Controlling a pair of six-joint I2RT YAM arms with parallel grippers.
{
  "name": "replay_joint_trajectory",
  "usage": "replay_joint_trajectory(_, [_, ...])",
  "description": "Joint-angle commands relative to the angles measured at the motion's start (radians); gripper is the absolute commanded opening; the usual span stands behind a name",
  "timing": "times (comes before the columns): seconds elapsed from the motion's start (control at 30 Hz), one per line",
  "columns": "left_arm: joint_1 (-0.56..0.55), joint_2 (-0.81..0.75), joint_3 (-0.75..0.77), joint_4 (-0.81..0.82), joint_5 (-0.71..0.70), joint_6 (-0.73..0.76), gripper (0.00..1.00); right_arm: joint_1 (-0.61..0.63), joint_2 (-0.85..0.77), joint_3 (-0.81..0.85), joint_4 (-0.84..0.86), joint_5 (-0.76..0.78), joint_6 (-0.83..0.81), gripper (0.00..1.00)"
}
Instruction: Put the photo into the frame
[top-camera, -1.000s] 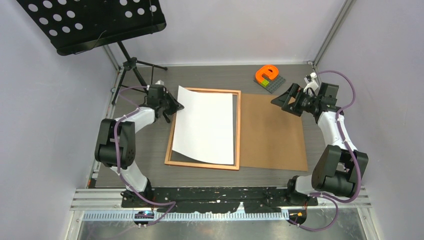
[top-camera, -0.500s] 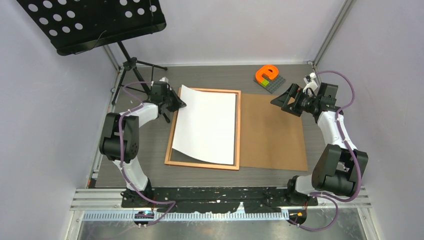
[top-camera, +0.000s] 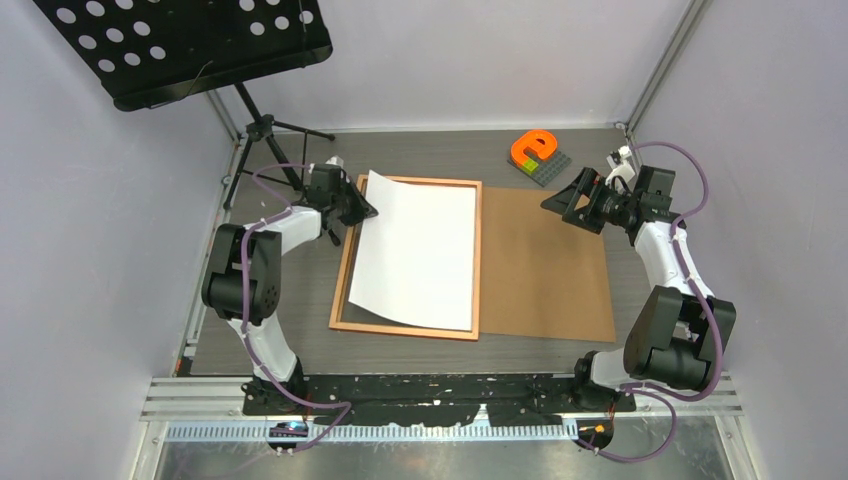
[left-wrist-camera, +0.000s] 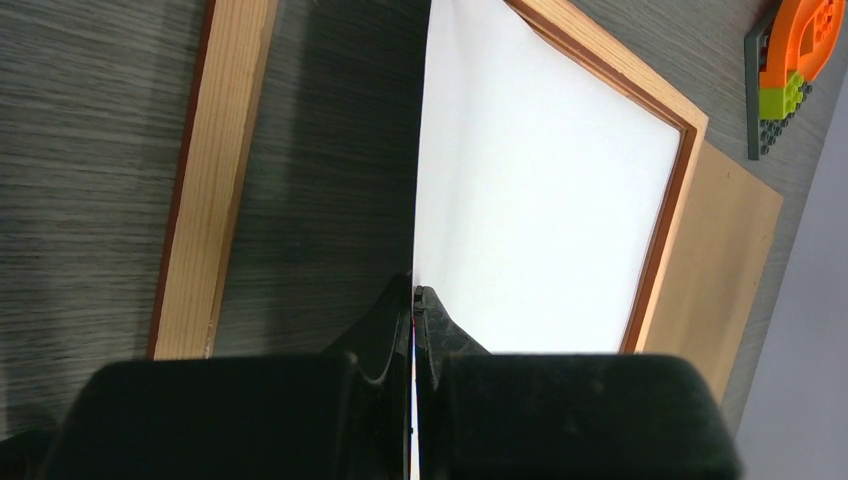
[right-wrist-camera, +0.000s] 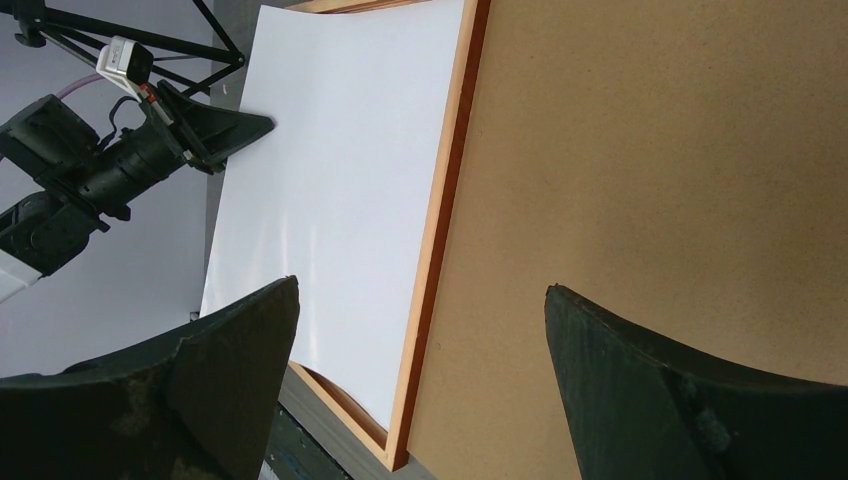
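Observation:
The photo lies white back up over the frame, a thin orange-brown wooden rectangle in the middle of the table. The photo's right edge rests along the frame's right rail, and its left edge is raised. My left gripper is shut on that raised left edge near the far corner. The left wrist view shows the sheet pinched edge-on between the left gripper's jaws, above the frame's opening. My right gripper stands open and empty, above the brown backing board. The right wrist view looks past it to the photo and frame.
The backing board lies flat against the frame's right side. An orange piece on a grey brick plate sits at the far right. A black perforated music stand on a tripod stands at the far left.
My left gripper has carried the photo's raised left edge to the right, and the sheet has slid right to the frame's right rail. The right arm has not moved.

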Motion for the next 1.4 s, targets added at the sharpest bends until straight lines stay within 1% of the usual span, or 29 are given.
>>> replay_joint_trajectory(0.0, [-0.002, -0.001, 0.026, 0.027, -0.022, 0.02, 0.0, 0.006, -0.007, 0.012, 0.018, -0.002, -0.015, 0.99])
replay_joint_trajectory(1.0, [-0.002, 0.016, 0.036, 0.026, -0.051, 0.026, 0.0, 0.005, -0.005, 0.01, 0.02, 0.001, -0.016, 0.99])
replay_joint_trajectory(1.2, [-0.003, 0.008, 0.03, 0.009, -0.055, 0.014, 0.14, 0.006, -0.005, 0.01, 0.018, 0.002, -0.016, 0.99])
replay_joint_trajectory(1.37, [-0.002, 0.024, 0.061, -0.031, -0.056, 0.017, 0.29, 0.006, -0.004, 0.011, 0.017, 0.001, -0.017, 0.99])
